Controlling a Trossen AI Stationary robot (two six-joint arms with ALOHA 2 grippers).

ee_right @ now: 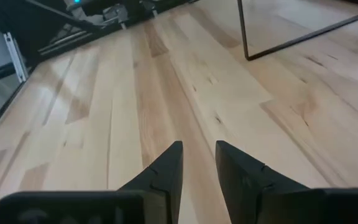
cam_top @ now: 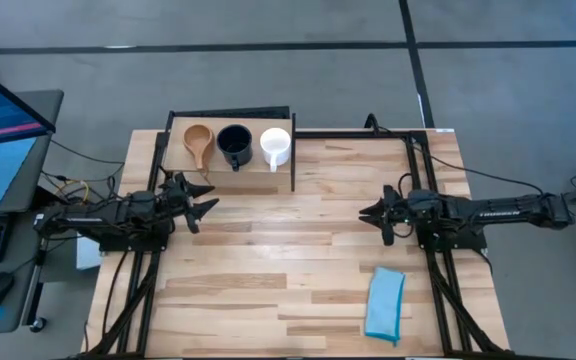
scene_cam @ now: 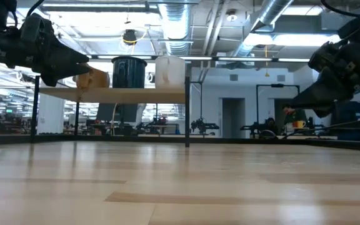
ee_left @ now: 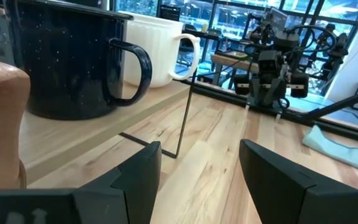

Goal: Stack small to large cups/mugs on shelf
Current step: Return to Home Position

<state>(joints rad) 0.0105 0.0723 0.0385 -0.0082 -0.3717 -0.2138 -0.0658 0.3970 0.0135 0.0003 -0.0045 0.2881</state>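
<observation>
We log wooden cup (cam_top: 198,140), navy mug (cam_top: 234,143), white mug (cam_top: 275,144) in a row on shelf (cam_top: 253,168), table's far-left corner. Nearer left gripper (cam_top: 208,198) wide, empty, off its front edge; right gripper (cam_top: 366,213) narrow, empty.

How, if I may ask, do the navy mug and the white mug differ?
The navy mug is dark and speckled; the white mug pale and faintly ribbed. The navy mug stands mid-row, the white mug at an end. Both stand upright on the shelf, handles facing alike.

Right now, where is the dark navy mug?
High view: the dark navy mug stands on the shelf, far-left side, between the wooden cup and the white mug.
</observation>
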